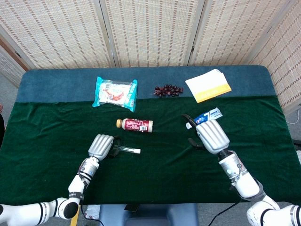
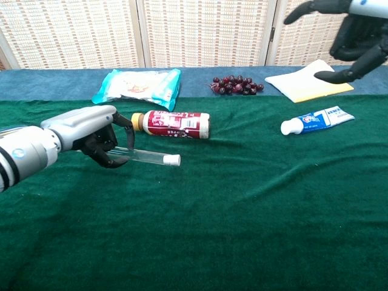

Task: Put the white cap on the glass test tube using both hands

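Tube [image 2: 142,157] held in left hand [image 2: 91,134], low over counter [image 2: 242,206]. Long axis approx. level, cap [image 2: 173,160] fitted on end pointing right. Right hand [image 1: 210,135] well apart, fingers spread, holding nothing.

The left hand [image 2: 91,134] sits low, fingers curled around the glass test tube [image 2: 148,157], which juts out to its right. The right hand [image 1: 210,135] is raised well apart from it, fingers spread and lightly bent, holding nothing.
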